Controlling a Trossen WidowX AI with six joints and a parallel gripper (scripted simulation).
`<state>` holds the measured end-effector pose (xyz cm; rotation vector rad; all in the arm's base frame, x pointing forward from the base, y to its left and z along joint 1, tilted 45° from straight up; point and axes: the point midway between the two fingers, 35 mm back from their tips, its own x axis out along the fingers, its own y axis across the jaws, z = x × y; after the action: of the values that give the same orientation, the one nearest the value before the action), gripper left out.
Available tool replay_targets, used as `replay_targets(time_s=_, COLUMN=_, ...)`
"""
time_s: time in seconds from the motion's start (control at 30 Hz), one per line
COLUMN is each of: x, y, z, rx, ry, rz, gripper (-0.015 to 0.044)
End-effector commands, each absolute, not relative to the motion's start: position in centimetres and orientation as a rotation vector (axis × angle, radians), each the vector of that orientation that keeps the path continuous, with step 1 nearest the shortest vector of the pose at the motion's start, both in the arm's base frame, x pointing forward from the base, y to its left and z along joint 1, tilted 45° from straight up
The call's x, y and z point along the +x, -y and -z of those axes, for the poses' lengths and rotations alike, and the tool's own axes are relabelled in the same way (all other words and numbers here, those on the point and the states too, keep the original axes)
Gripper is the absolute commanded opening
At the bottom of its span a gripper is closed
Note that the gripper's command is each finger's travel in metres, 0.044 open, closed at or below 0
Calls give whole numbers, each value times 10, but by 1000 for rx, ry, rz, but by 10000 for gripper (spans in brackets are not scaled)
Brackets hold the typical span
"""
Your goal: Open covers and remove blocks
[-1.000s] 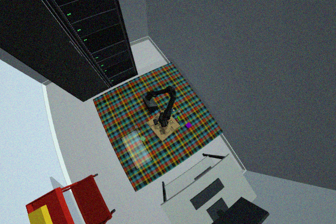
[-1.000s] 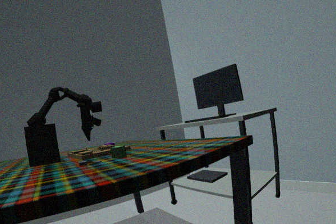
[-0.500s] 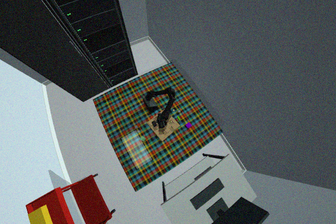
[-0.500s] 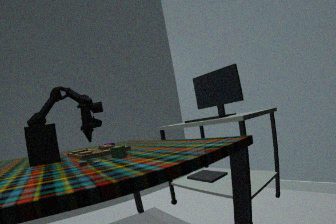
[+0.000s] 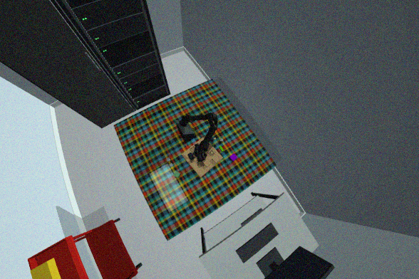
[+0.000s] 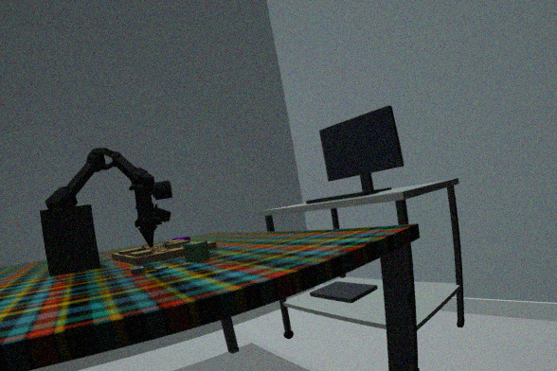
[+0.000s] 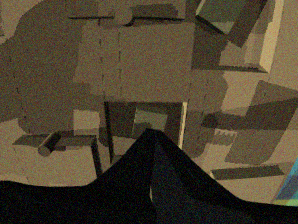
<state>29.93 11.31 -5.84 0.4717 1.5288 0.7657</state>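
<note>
The wooden puzzle board point(image 5: 202, 173) point(image 6: 138, 257) lies on the table. My gripper point(image 6: 151, 245) point(image 7: 152, 136) is shut and empty, its tips low over the board. In the wrist view the tips overlap a square well point(image 7: 108, 132) with a pale grey-green patch inside; I cannot tell whether it is a block. A greenish block point(image 7: 220, 15) shows in a well at the upper right. A cover point(image 7: 55, 162) with a round peg point(image 7: 48, 145) is at the lower left. A purple block point(image 5: 234, 157) point(image 6: 182, 238), a bright green block point(image 5: 221, 148) and a dull green block point(image 5: 177, 174) point(image 6: 196, 251) rest beside the board.
The arm's base point(image 6: 69, 238) stands behind the board on the plaid table point(image 5: 232, 185) point(image 6: 266, 256). A small grey piece point(image 6: 137, 270) lies near the board's side. A desk with a monitor point(image 6: 362, 144) stands beyond the table.
</note>
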Motion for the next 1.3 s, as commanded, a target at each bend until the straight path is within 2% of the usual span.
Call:
replay_targets(time_s=0.0, x=297, y=-117, z=62, rx=477, ry=-1533, rz=-767, gripper=0)
replay_targets(time_s=1.27, x=287, y=-124, z=69, rx=475, ry=-1532, rz=-770, gripper=0)
